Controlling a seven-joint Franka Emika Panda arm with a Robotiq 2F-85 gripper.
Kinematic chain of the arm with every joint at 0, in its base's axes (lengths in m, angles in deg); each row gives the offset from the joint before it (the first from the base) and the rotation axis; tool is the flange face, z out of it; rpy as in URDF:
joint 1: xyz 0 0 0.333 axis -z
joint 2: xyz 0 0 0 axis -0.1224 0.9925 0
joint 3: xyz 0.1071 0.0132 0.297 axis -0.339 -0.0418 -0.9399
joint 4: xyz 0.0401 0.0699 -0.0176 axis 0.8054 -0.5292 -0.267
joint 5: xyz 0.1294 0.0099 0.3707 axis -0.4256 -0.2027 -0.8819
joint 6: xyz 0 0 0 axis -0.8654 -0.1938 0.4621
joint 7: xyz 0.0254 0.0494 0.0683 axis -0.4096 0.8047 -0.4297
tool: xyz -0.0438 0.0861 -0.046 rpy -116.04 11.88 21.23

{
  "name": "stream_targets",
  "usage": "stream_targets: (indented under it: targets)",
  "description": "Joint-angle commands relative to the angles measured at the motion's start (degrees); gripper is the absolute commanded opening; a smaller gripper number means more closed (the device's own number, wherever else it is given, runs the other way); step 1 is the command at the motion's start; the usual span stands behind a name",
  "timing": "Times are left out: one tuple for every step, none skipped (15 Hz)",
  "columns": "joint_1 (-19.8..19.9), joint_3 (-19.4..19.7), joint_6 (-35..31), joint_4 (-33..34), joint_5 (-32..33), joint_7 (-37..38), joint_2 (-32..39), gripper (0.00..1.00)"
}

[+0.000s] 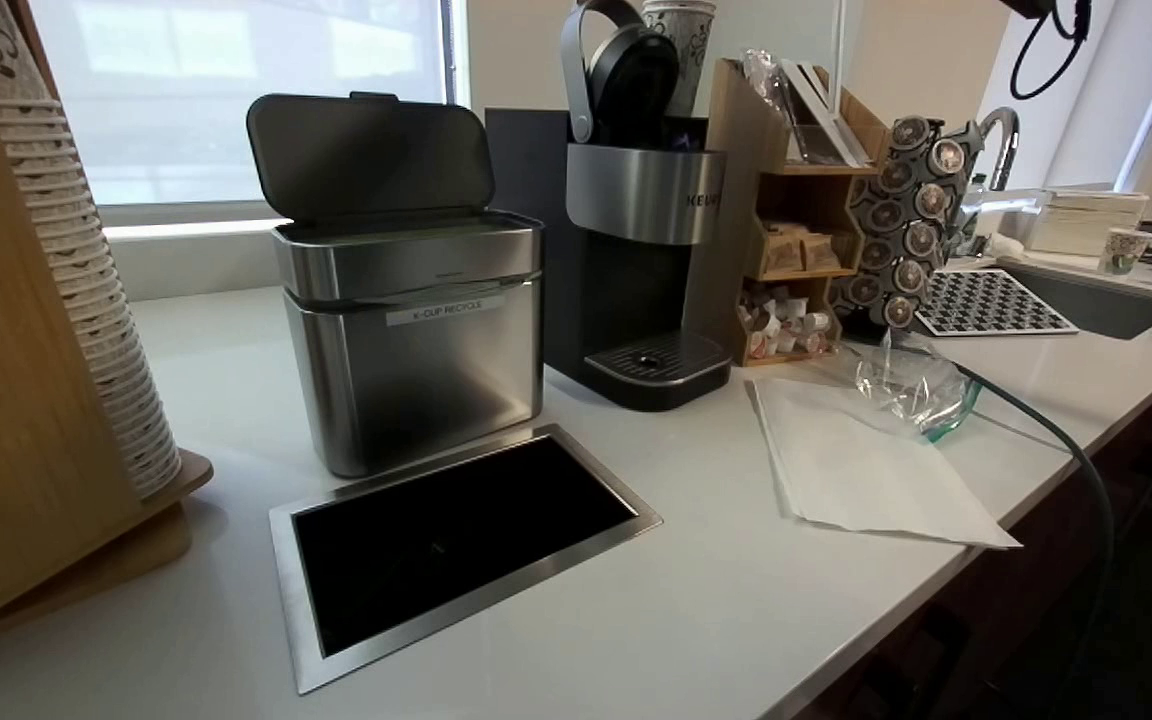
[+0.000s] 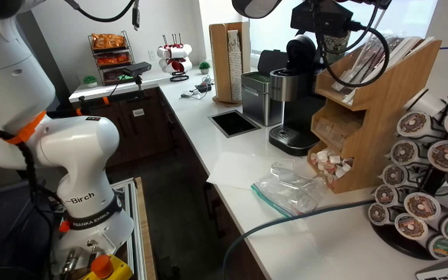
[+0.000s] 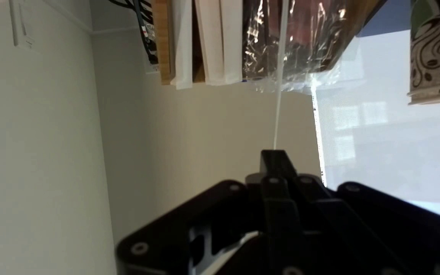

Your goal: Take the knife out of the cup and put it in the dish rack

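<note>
Well over to the left in an exterior view stands the white robot arm (image 2: pixel 78 142), apart from the pale worktop (image 2: pixel 305 241). Beyond it come a snack rack (image 2: pixel 111 65) and a cluster of white mugs (image 2: pixel 175 51), then a wooden dispenser (image 2: pixel 219 62) filled with stacked paper cups (image 2: pixel 234 72). Next is a steel bin (image 1: pixel 446 370) marked K-CUP RECYCLE, its lid (image 1: pixel 371 155) raised, with a dark metal-framed opening (image 1: pixel 466 545) just in front of it. A coffee maker (image 1: pixel 636 195) stands beside the bin, its handle up and a patterned cup (image 1: pixel 688 45) showing behind that. White sheets (image 1: pixel 856 465) lie near the edge, partly under a clear bag (image 2: pixel 286 186). Further right sits a wooden organiser (image 2: pixel 379 128) with pale packets (image 3: pixel 209 46) standing in its top compartment. Over that is a thin white stick (image 3: pixel 280 84), whose other end runs up to the fingers (image 3: pixel 275 168); in the wrist view they are closed together on it. I cannot tell whether its lower end is inside the compartment, nor whether it is the knife named in the task. Furthest right come coffee pods (image 2: pixel 422 206) on a stand and a patterned board (image 1: pixel 996 302) at the sink (image 1: pixel 1106 300).
</note>
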Motion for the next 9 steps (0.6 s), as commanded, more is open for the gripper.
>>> stream_targets:
  targets:
    - [-3.7,4.1,-3.2,-0.6,-0.6,0.7,1.3,0.0]
    - [-4.5,4.9,-3.6,-0.8,-0.6,0.9,1.6,0.0]
    - [-5.1,5.8,-4.0,-1.0,-0.6,1.4,2.1,0.0]
    - [-5.6,6.6,-3.8,-1.1,-0.7,1.9,2.6,0.0]
    - [-6.2,7.4,-3.7,-1.3,-0.7,2.4,3.1,0.0]
    - [-6.4,8.1,-3.0,-1.5,-0.7,3.1,3.8,0.0]
    - [-6.7,8.8,-2.5,-1.9,-0.7,4.0,4.7,0.0]
    - [-6.9,9.5,-2.1,-2.2,-0.6,4.7,5.4,0.0]
    - [-7.2,10.1,-1.8,-2.6,-0.5,5.6,6.4,0.0]
